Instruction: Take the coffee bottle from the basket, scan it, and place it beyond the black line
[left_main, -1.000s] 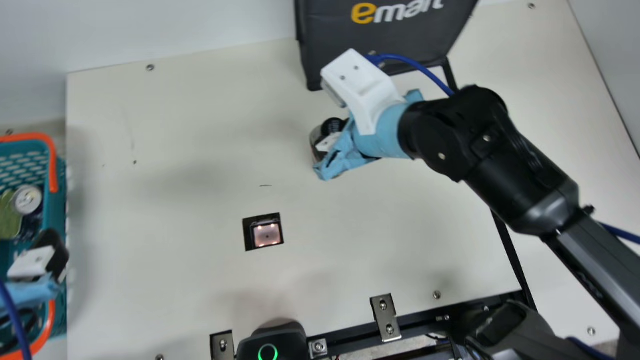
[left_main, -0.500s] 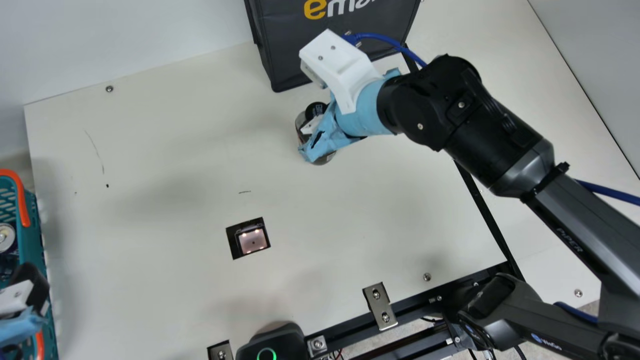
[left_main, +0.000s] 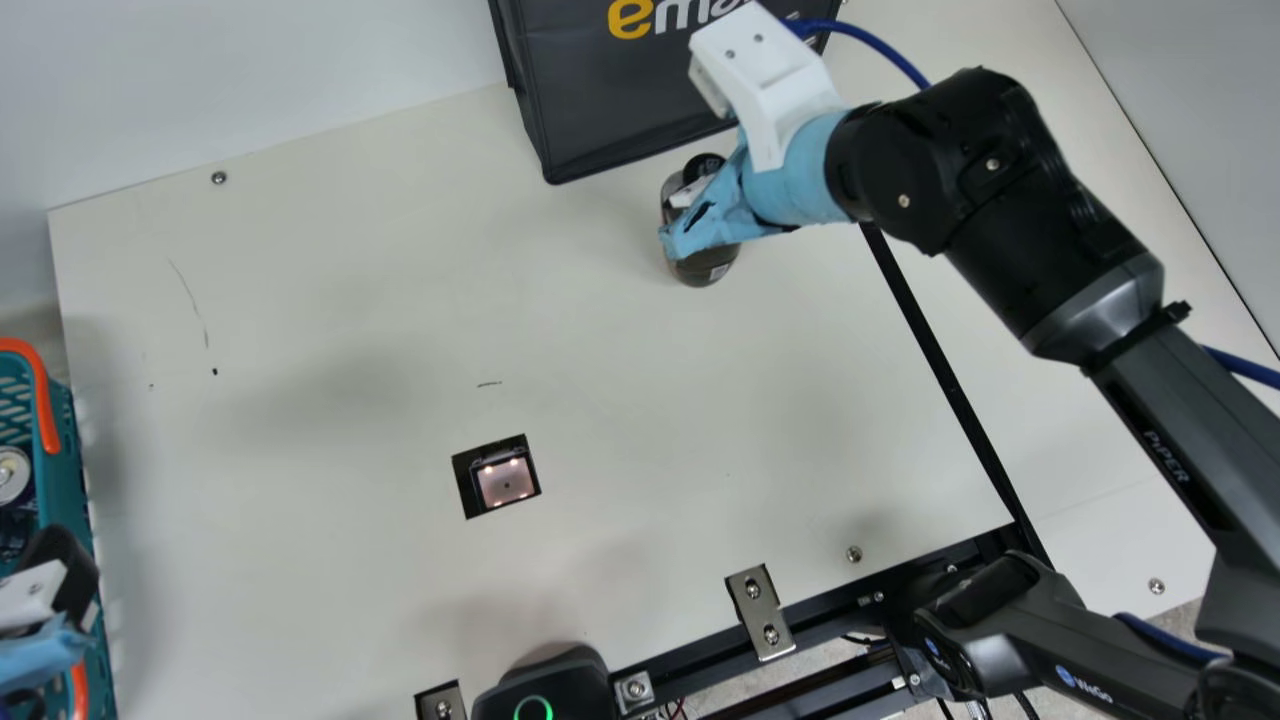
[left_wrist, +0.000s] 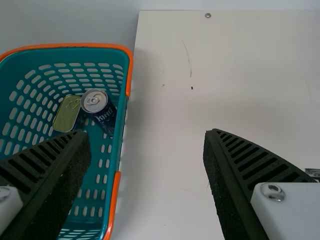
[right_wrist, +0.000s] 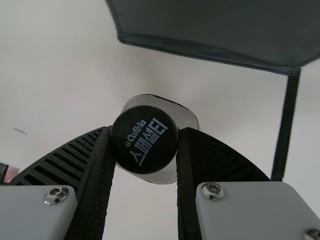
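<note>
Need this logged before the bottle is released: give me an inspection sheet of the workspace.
Surface: cream table, faint scratch and small dark marks.
Job's things: coffee bottle on the scanner's side of the black line; scanner lit.
Clutter: can and flat tin inside the teal basket.
Grippers: right gripper, jaws shut on bottle; left gripper, jaws open.
Cables: blue cable by right arm.
Surroundings: dark bag near bottle.

Open room around scanner (left_main: 505, 482); bag (left_main: 600, 110) blocks beyond bottle (left_main: 705, 267).
</note>
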